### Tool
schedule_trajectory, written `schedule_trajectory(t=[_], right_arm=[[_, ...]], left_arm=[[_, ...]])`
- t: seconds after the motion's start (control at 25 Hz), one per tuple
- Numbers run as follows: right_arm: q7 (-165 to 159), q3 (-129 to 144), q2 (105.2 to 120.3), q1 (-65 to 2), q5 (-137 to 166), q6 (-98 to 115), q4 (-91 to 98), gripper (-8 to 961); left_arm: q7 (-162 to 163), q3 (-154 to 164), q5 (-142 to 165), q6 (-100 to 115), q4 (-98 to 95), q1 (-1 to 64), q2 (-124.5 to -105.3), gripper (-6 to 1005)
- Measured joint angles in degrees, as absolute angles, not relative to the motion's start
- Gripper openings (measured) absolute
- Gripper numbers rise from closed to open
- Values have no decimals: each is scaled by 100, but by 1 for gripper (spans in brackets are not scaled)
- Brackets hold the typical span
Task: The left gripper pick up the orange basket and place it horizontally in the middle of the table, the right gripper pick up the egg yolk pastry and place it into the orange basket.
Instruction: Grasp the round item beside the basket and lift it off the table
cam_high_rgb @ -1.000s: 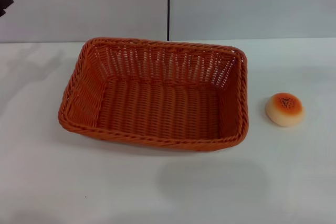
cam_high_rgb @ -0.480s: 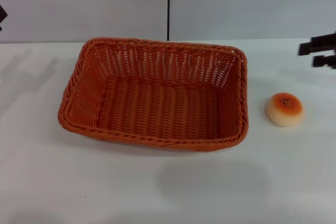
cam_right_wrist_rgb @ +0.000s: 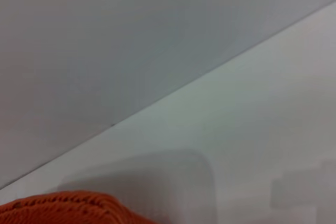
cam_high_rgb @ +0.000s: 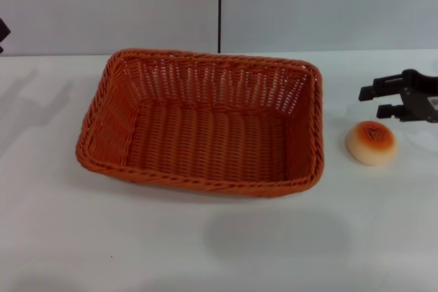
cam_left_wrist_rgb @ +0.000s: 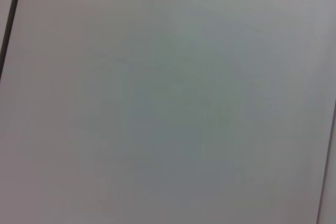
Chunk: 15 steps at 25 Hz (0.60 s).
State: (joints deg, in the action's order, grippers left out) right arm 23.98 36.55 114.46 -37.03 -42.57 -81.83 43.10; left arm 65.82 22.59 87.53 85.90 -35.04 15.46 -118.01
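The orange basket point(cam_high_rgb: 205, 124) lies flat and lengthwise across the middle of the white table point(cam_high_rgb: 219, 244), with nothing inside it; a bit of its braided rim point(cam_right_wrist_rgb: 68, 208) shows in the right wrist view. To the basket's right, the egg yolk pastry point(cam_high_rgb: 371, 142) rests on the table. My right gripper point(cam_high_rgb: 370, 100) reaches in from the right edge, open, its two black prongs hovering just behind and above the pastry without touching it. Of my left gripper only a dark sliver point(cam_high_rgb: 3, 32) shows at the far left edge.
A grey wall with a dark vertical seam point(cam_high_rgb: 220, 8) stands behind the table. The left wrist view shows only plain wall.
My right gripper has come in from the right edge and moved left and lower, close to the pastry. The basket and pastry have not moved.
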Motion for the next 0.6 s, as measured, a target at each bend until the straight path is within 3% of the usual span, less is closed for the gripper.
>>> schedule_trajectory(t=[0.32,0.6], right_arm=[[1965,3946,11635,-3607,-4164,-8471,4939,576],[1919,4973,11502,-3972,-3078,-9112,5243,575]], left_arm=[[6491,2254,8755,8565,-3569,1520,-11782,815],[6382,2241,8754,8506,-3569,1539,-11778,815]])
